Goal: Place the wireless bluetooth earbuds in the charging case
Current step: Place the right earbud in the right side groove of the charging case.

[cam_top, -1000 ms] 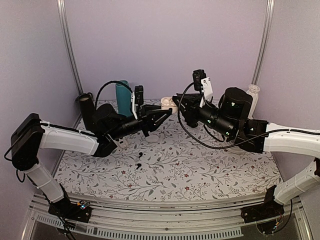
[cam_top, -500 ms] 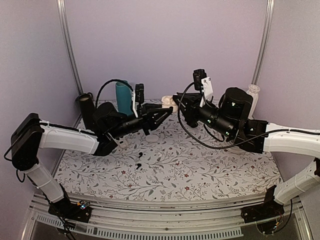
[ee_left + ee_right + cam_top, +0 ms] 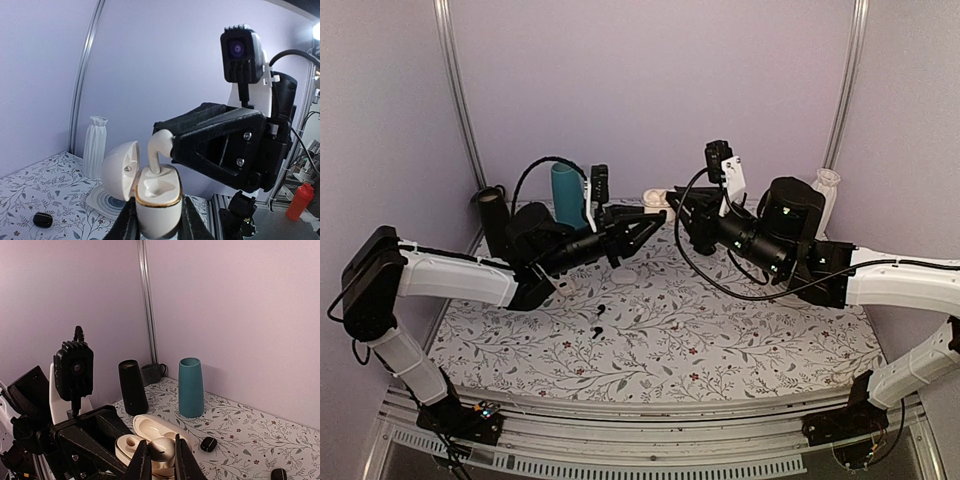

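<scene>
My left gripper (image 3: 157,217) is shut on the white charging case (image 3: 156,202) and holds it upright in the air, lid (image 3: 119,167) swung open to the left. My right gripper (image 3: 160,454) is shut on a white earbud (image 3: 163,448). In the left wrist view the earbud (image 3: 159,149) hangs stem down, its stem tip inside the case's rear hollow; the front hollow is empty. In the top view the two grippers (image 3: 655,213) (image 3: 673,199) meet at the back middle, the case (image 3: 655,198) between them.
A teal vase (image 3: 565,195) and a black cylinder (image 3: 492,218) stand at the back left, a white vase (image 3: 827,193) at the back right. Small black pieces (image 3: 599,319) lie mid-table. Black pebble cases (image 3: 208,443) (image 3: 43,219) lie on the cloth.
My left gripper has shifted slightly up. The case and earbud stay held.
</scene>
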Robot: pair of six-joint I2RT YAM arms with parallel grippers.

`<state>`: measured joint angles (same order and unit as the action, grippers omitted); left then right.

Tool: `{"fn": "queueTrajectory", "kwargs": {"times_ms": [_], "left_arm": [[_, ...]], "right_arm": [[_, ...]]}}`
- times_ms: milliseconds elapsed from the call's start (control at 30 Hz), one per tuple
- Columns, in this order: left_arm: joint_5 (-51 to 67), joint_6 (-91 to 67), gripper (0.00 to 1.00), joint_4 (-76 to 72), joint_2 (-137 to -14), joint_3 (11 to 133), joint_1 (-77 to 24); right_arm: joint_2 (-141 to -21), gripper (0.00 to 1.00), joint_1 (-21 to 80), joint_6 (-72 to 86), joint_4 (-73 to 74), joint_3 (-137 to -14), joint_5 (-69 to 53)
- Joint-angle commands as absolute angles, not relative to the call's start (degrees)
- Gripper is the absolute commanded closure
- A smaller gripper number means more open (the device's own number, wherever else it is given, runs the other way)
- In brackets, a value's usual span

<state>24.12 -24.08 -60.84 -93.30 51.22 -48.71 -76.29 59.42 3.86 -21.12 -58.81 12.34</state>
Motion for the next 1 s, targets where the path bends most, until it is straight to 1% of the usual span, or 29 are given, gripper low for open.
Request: {"fn": "queueTrajectory", "kwargs": {"times_ms": [0, 100, 133, 233, 500, 600, 867, 967], "left_arm": [[21.7, -23.2, 1.0, -63.2, -90.3, 53.6, -49.0], [22.0, -21.8, 1.0, -62.6, -90.1, 53.6, -49.1], [22.0, -21.5, 1.0, -62.3, -90.2, 53.7, -49.1], [23.1, -20.7, 1.0, -62.0, -90.3, 53.7, -49.1], [24.5, -18.7, 1.0, -61.5, -90.0, 53.0, -49.3], [24.2, -17.4, 1.0, -61.4, -89.5, 52.2, -49.2], [24.1, -16.1, 1.0, -61.3, -89.3, 51.7, -49.2], [23.9, -15.8, 1.0, -61.5, -89.4, 51.4, -49.2]], "right_arm": [[-76.8, 0.86, 60.5, 3.2, -18.3, -57.5, 11.4], [-76.7, 0.82, 60.6, 3.3, -18.0, -57.7, 10.5], [-76.8, 0.78, 60.5, 3.5, -17.9, -57.9, 10.2], [-77.4, 0.74, 60.6, 3.9, -16.8, -58.9, 9.6], [-78.2, 0.68, 60.6, 5.6, -14.2, -61.2, 9.8], [-77.4, 0.64, 60.5, 6.5, -13.2, -61.2, 10.4], [-74.7, 0.58, 60.5, 8.0, -10.5, -60.4, 10.7], [-73.0, 0.52, 60.3, 8.5, -9.5, -59.6, 10.7]]}}
